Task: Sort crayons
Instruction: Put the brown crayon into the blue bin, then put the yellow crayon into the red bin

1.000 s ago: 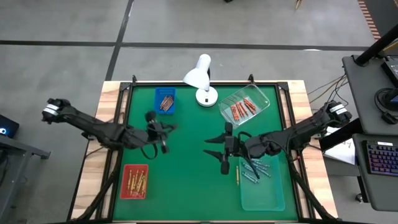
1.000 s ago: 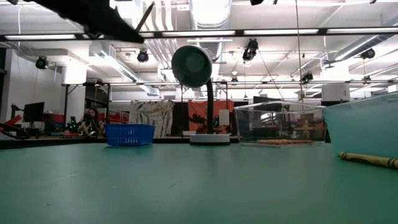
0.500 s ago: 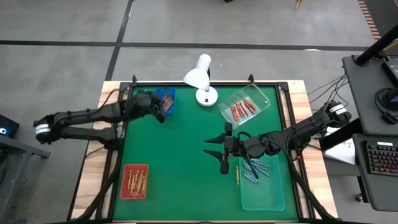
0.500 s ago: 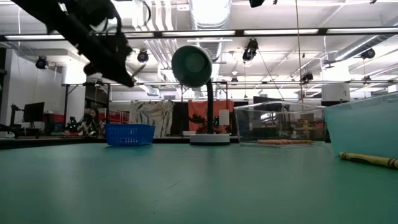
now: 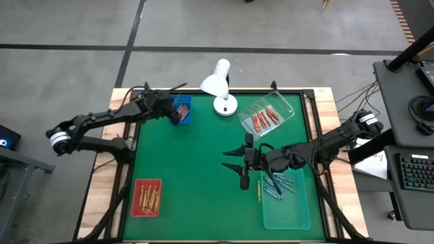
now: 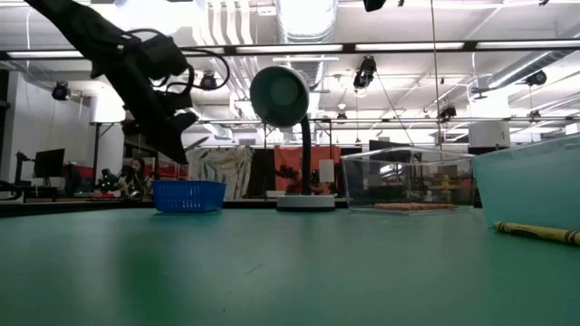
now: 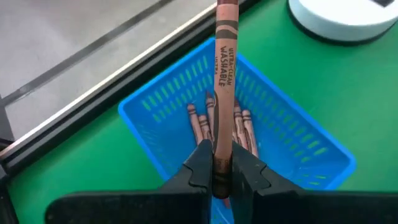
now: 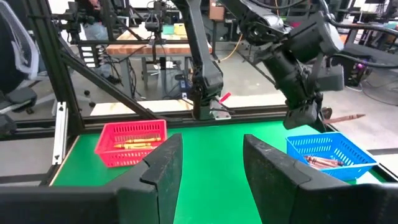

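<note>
Left tool (image 7: pixel 219 171) hangs above the blue basket (image 7: pixel 155 115) at the bench's (image 5: pixel 203 176) far left corner, its fingers clamped narrow on a brown crayon (image 7: pixel 224 81) that sticks out forward over the basket's inside. From the high view the left tool (image 5: pixel 165 108) sits just at the basket's (image 5: pixel 180 110) left edge; from the low view it (image 6: pixel 172 136) is raised above the basket (image 6: pixel 188 195) and not touching it. More brown crayons (image 7: pixel 239 124) lie in the basket's bottom.

Right tool (image 5: pixel 239 166) rests over the middle of the bench, slightly toward the right side, with its fingers (image 8: pixel 163 165) part open and nothing between them.

A clear tray (image 5: pixel 268 114) near the far right corner holds red crayons (image 5: pixel 263 119). A red tray (image 5: pixel 146 197) near the near left corner holds yellow-gold crayons (image 5: pixel 149 196). A pale green tray (image 5: pixel 288 210) by the near right corner carries light blue crayons (image 5: pixel 278 184) at its far end. One yellow-gold crayon (image 5: pixel 258 190) lies alone on the bench just beside that tray's left edge; the low view shows it (image 6: pixel 536 234) flat on the surface next to the tray's wall (image 6: pixel 526 186).

A white desk lamp (image 5: pixel 220 85) stands at the far edge between the blue basket and the clear tray.
</note>
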### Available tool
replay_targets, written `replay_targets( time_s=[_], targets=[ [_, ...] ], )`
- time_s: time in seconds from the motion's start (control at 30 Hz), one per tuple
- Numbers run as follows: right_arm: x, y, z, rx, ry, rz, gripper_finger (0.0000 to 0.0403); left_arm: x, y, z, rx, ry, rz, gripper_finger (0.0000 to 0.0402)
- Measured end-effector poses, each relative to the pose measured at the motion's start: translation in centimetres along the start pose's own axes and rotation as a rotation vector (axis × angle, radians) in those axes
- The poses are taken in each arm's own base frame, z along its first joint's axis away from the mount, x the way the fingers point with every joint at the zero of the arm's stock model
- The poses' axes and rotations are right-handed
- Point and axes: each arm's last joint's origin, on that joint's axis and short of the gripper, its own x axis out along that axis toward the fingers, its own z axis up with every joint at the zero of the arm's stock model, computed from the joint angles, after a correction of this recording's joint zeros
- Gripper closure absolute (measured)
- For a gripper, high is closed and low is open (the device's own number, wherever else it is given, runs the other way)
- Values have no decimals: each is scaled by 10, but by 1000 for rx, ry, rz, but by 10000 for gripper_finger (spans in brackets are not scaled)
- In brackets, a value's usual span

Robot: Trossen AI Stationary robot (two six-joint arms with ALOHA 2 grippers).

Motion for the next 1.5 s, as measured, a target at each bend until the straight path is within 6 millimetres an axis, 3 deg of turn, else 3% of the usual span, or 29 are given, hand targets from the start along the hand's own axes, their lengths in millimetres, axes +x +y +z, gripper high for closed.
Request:
replay_targets(
  time_s=[0.43,0.7,0.9,1.1,1.5],
  targets=[
    [0,0,-4,21,38,-5,245,12,-5,16,37,74,10,357],
    [0,0,-6,59,54,-8,245,5,-6,18,32,50,0,352],
    [0,-1,-10,152,95,-18,245,-19,-20,17,38,-27,-70,354],
    [2,-8,-16,222,149,-54,245,-52,-48,7,69,-140,-194,354],
    [17,-15,-16,215,419,-178,246,-116,-103,-25,186,-345,-255,354]
  ],
)
